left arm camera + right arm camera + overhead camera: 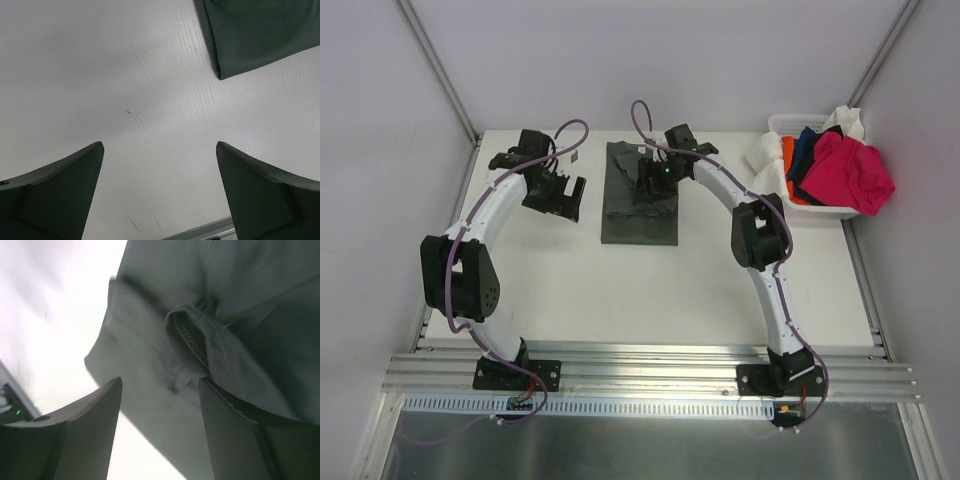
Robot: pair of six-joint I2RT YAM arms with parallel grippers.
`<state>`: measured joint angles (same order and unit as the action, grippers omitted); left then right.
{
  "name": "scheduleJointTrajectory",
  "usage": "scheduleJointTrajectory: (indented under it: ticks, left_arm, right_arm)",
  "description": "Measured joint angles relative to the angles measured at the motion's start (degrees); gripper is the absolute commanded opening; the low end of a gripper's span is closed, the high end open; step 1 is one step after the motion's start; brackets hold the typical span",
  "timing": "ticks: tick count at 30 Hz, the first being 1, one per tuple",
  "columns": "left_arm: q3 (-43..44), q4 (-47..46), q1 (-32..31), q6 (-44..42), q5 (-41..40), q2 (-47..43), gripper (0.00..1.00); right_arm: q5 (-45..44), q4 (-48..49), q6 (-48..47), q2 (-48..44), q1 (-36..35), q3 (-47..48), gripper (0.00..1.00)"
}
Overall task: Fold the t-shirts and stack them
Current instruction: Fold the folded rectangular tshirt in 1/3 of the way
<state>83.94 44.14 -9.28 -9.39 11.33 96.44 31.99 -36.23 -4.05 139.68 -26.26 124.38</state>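
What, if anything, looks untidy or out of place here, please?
The magenta t-shirt spills over the white basket at its near right corner. The folded charcoal t-shirt has a bunched, puckered hem on top, so it does not lie flat.

Charcoal t-shirt (pixel 638 222) middle, hidden beneath right pincer (pixel 652 190)

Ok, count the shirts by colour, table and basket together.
Grey shirt: 1, on the table
Magenta shirt: 1
Navy shirt: 1
Orange shirt: 1
White shirt: 1, maybe more
Total: 5 at least; all but grey in the basket
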Motion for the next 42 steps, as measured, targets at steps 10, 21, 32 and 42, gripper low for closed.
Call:
scheduleJointTrajectory:
  ticks: [10, 21, 32, 42]
  left_arm:
    - [0.0, -0.02, 0.33, 0.48, 0.74, 0.0, 0.95]
    - [1.14, 0.09, 0.33, 1.68, 2.4, 0.09, 0.95]
    - [5.4, -0.15, 0.33, 2.97, 4.85, 3.76, 0.94]
    - [4.46, -0.24, 0.33, 2.95, 4.57, 3.41, 0.94]
  right_arm:
    - [-9.07, 6.12, -0.11, 5.38, 2.32, 14.03, 0.68]
    - [-4.24, 2.08, -0.9, -9.35, 0.63, -3.43, 0.67]
    - [-1.09, -0.7, -0.87, -12.92, -0.98, -12.35, 0.67]
    - [-1.4, -1.57, -0.83, -4.94, -0.83, -9.4, 0.67]
